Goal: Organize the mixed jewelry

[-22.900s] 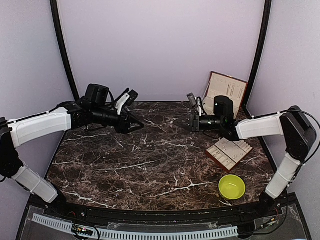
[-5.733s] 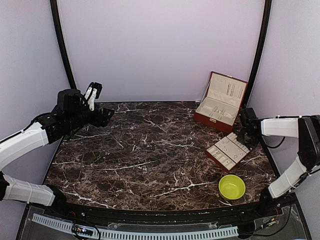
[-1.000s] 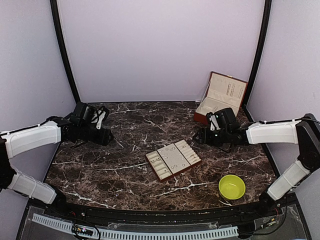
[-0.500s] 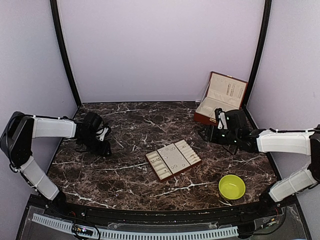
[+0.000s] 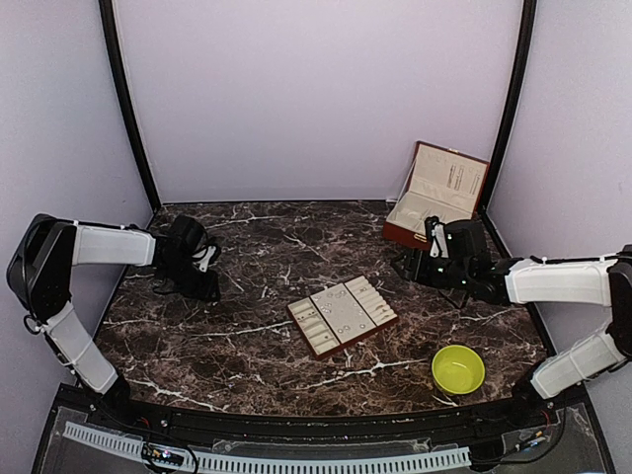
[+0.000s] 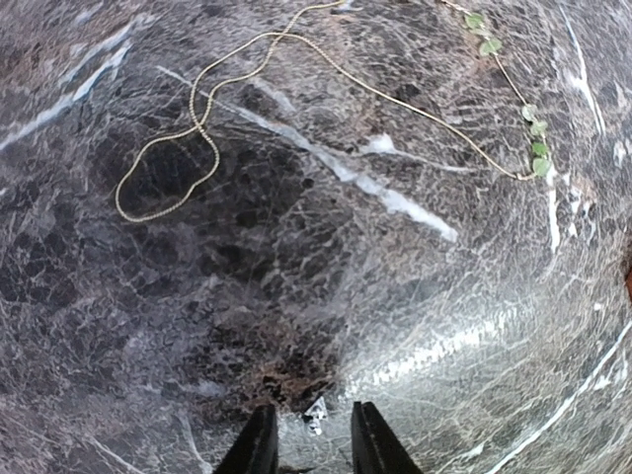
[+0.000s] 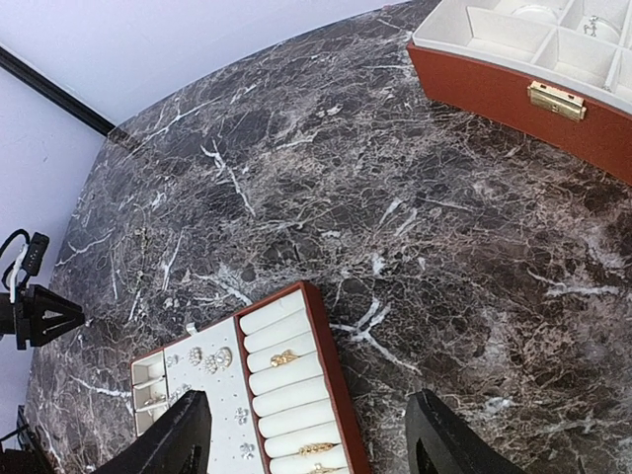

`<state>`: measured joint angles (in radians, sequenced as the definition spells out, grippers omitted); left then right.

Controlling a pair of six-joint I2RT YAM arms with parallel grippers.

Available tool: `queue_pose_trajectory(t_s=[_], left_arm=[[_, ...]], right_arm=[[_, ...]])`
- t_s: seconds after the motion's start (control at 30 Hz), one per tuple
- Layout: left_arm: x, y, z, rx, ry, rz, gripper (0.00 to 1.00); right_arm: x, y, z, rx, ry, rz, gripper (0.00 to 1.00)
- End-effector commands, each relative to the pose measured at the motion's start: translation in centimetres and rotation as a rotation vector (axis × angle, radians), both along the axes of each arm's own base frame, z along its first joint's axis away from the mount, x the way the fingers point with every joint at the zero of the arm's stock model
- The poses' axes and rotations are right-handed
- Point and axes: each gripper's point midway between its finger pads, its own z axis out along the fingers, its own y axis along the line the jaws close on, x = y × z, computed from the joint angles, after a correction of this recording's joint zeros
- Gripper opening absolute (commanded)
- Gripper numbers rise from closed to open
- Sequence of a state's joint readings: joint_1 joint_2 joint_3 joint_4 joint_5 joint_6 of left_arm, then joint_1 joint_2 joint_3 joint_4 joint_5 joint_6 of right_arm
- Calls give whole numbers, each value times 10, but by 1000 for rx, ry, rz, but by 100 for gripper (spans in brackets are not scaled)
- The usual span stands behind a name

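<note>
A tiny silvery piece (image 6: 316, 415) of the mixed jewelry lies on the marble between my left gripper's (image 6: 314, 449) fingertips, which stand a little apart and do not touch it. Farther off lie a gold chain loop (image 6: 166, 163) and a thin chain with green leaves (image 6: 513, 109). In the top view the left gripper (image 5: 205, 286) is down at the table's left. The cream-lined tray (image 5: 370, 326) lies mid-table with rings (image 7: 281, 357) and studs (image 7: 212, 358) in it. My right gripper (image 7: 306, 444) hovers wide open over the tray's (image 7: 321, 336) right end, holding nothing.
The reddish-brown box (image 5: 434, 212) stands open at the back right, its front wall with the brass clasp (image 7: 556, 99) close to my right arm. A yellow-green bowl (image 5: 458, 368) sits at the front right. The left arm (image 7: 30, 308) shows far off in the right wrist view.
My left arm has folded back to the left and lowered, and its jaws have narrowed around the tiny piece. My right gripper has drawn back slightly to the right and opened.
</note>
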<state>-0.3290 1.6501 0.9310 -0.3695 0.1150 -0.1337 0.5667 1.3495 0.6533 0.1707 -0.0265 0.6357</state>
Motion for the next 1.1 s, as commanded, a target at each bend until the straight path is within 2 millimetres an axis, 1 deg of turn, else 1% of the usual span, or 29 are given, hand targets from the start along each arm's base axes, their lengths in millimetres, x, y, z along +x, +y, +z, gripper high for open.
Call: queue_pose_trajectory(t_s=[0.0,0.3,0.47,0.8,0.97,1.07], left_arm=[[11,2,6,6,-29,5,25],[15,0,3,-2,-20,8,20],[15,-1,1,-7,-15,6,15],[13,-2,-2,-10,1,4,8],[12,-3,-3,-12,7,3,1],[11,-3,-3,-16,9,-1,0]], right_arm=[[4,1,0,23,-15,-6,68],[4,3,-5,21,-2,2,68],[3,2,-7,16,2,-2,68],[4,2,-12,8,12,-1,68],[4,0,-13,1,10,-8,68],[4,-1,-12,2,7,-17,68]])
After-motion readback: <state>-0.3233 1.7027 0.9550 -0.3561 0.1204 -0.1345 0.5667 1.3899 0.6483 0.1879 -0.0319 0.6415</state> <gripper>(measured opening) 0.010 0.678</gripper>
